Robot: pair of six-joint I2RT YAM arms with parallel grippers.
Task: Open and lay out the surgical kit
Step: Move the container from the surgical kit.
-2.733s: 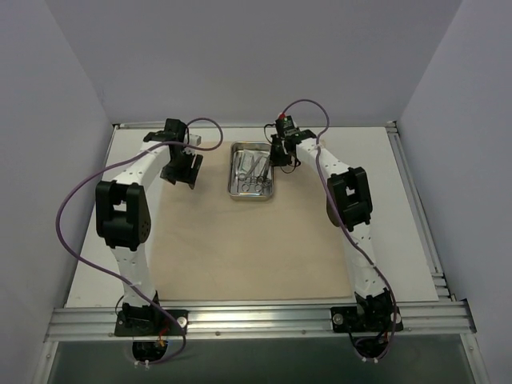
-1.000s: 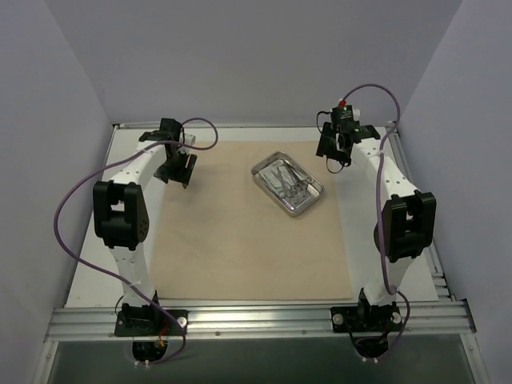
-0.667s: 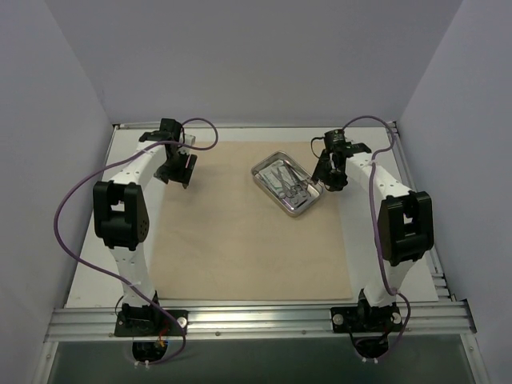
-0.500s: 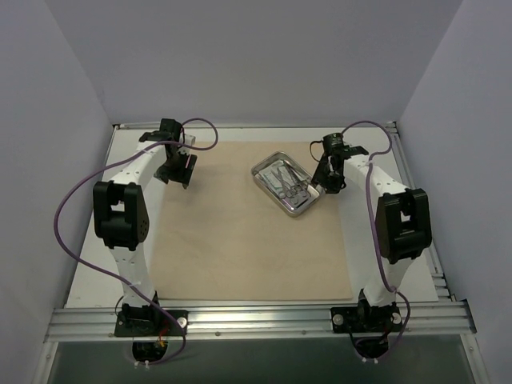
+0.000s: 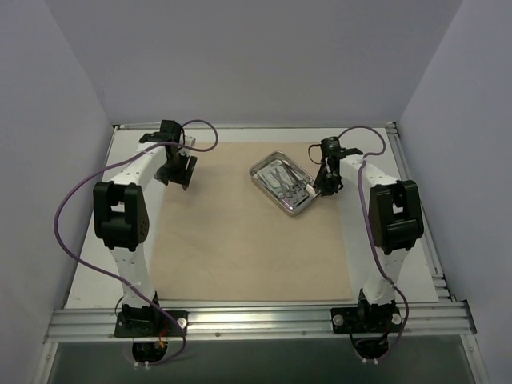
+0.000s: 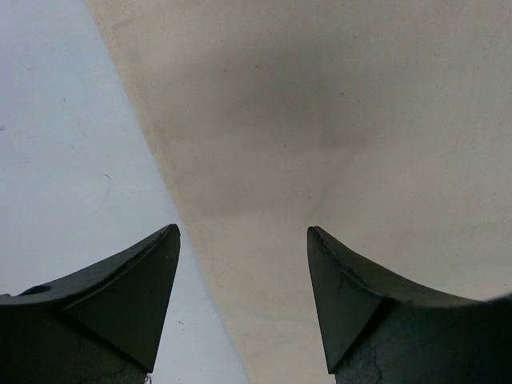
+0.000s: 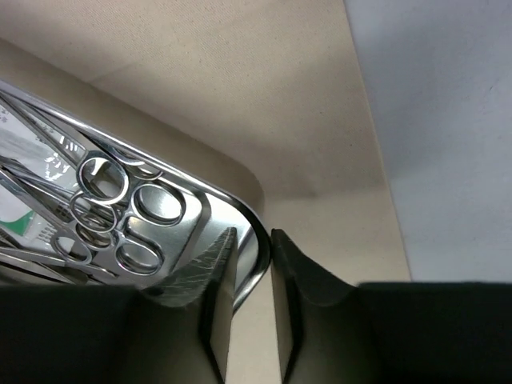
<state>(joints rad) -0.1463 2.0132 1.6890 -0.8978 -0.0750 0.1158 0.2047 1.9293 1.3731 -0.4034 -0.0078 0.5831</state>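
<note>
The right gripper (image 7: pixel 253 234) is clamping the right corner rim of the steel tray (image 7: pixel 196 212), 1 finger inside and 1 outside. Ring-handled clamps (image 7: pixel 104 181) are lying in the tray just beside the inner finger; their count is unclear. The 1 tray is sitting on 1 flat beige cloth wrap (image 5: pixel 248 240). Well left of the tray, the left gripper (image 6: pixel 244 240) is hanging with jaws spread and empty, over the cloth's edge and the table (image 6: pixel 64 160).

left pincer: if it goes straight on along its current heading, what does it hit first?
The left pincer would likely meet the beige cloth wrap, just inside its edge, with white table beside. Depth unclear.
</note>
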